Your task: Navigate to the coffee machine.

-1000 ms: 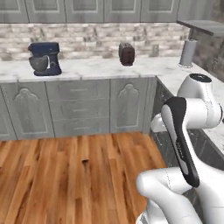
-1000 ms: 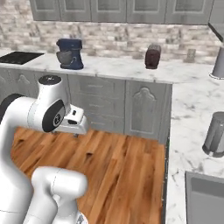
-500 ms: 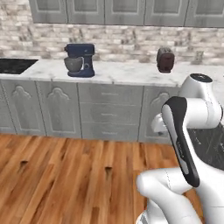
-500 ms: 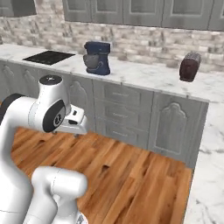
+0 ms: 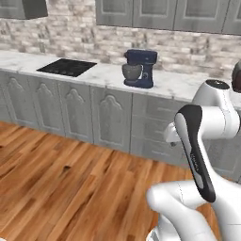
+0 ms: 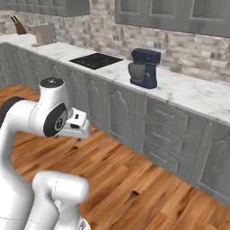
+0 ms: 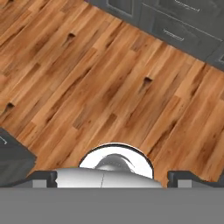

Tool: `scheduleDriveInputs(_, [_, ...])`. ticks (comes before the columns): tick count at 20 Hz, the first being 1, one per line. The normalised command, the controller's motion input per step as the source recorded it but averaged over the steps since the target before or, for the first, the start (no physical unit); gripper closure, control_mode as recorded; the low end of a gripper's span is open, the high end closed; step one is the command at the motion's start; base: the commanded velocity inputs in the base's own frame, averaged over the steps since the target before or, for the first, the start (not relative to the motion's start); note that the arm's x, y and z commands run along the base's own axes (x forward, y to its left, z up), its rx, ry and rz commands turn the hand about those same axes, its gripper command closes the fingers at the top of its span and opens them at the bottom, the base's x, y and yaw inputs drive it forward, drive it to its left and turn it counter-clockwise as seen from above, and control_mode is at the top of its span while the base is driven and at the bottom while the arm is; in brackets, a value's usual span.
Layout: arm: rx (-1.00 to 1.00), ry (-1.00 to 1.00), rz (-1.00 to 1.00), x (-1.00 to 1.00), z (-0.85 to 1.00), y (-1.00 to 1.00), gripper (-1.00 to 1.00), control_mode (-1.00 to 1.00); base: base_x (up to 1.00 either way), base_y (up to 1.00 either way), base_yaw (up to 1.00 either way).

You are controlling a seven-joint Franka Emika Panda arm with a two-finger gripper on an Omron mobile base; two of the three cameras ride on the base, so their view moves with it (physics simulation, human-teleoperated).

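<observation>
A beige boxy appliance that looks like the coffee machine (image 6: 43, 33) stands far off on the left end of the counter, small and blurred, beside a knife block (image 6: 19, 27). My arm is folded close over the base. The hand (image 6: 74, 128) points down at the wooden floor, far from the counter. In the hand view the gripper (image 7: 112, 178) is open with nothing between its two dark fingertips (image 7: 43, 177), and plank floor lies below.
A navy-blue stand mixer (image 5: 140, 68) (image 6: 144, 68) sits on the marble counter (image 6: 188, 92), with a black cooktop (image 5: 67, 67) (image 6: 95, 60) to its left. Grey cabinets (image 5: 108, 117) run under the counter. A dark toaster (image 5: 236, 77) shows at the right edge. Wooden floor (image 5: 61, 179) lies open ahead.
The whole picture has swung: the base has turned left. The mixer has slid right in the views, and the cooktop and left counter end have come into view. The arm holds its pose.
</observation>
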Motion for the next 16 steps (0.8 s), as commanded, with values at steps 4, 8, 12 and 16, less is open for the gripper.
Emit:
scheduleDriveInputs(4, [0.0,0.0,0.0,0.0,0.0,0.0,-1.0,1.0,1.0,0.17,0.48])
scheduleDriveInputs(8, [0.0,0.0,0.0,0.0,0.0,0.0,-1.0,1.0,1.0,0.22,0.43])
scheduleDriveInputs(12, [0.0,0.0,0.0,0.0,0.0,0.0,-1.0,1.0,1.0,0.28,0.41])
scheduleDriveInputs(16, [0.0,0.0,0.0,0.0,0.0,0.0,-1.0,1.0,1.0,0.34,0.37])
